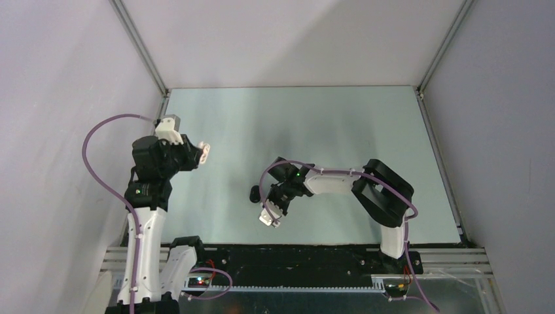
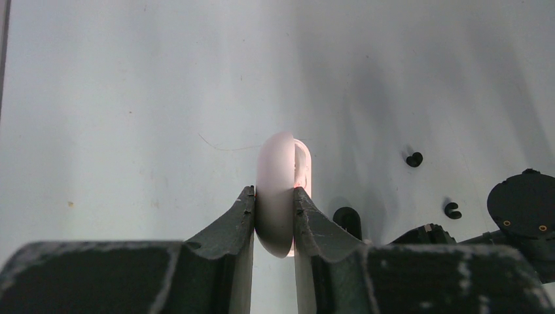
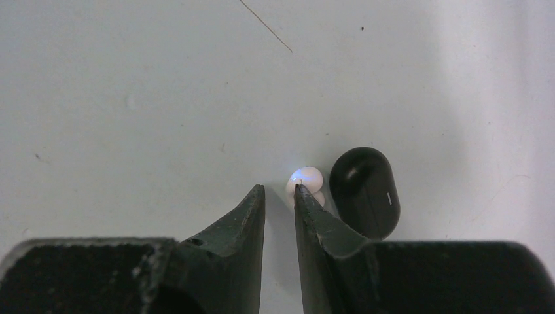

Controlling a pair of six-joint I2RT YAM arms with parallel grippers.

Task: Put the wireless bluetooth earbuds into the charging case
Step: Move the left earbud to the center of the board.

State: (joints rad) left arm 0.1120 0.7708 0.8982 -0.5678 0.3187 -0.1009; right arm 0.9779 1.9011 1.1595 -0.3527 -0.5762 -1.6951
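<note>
Hovering right fingers (image 3: 252,209), narrowly parted and empty, at white earbud (image 3: 305,178) lying just beside black charging case (image 3: 364,191) on counter (image 3: 131,98); probably needing bud centred in gap before closing; left fingers (image 2: 242,216) pinching white oval case (image 2: 275,176).

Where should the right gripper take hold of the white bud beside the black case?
Probably from above, across the rounded body of the white bud, fingers on the two sides clear of the black case. The bud lies close against the case, leaving little room for a finger between. The right gripper hangs just beside it.
</note>
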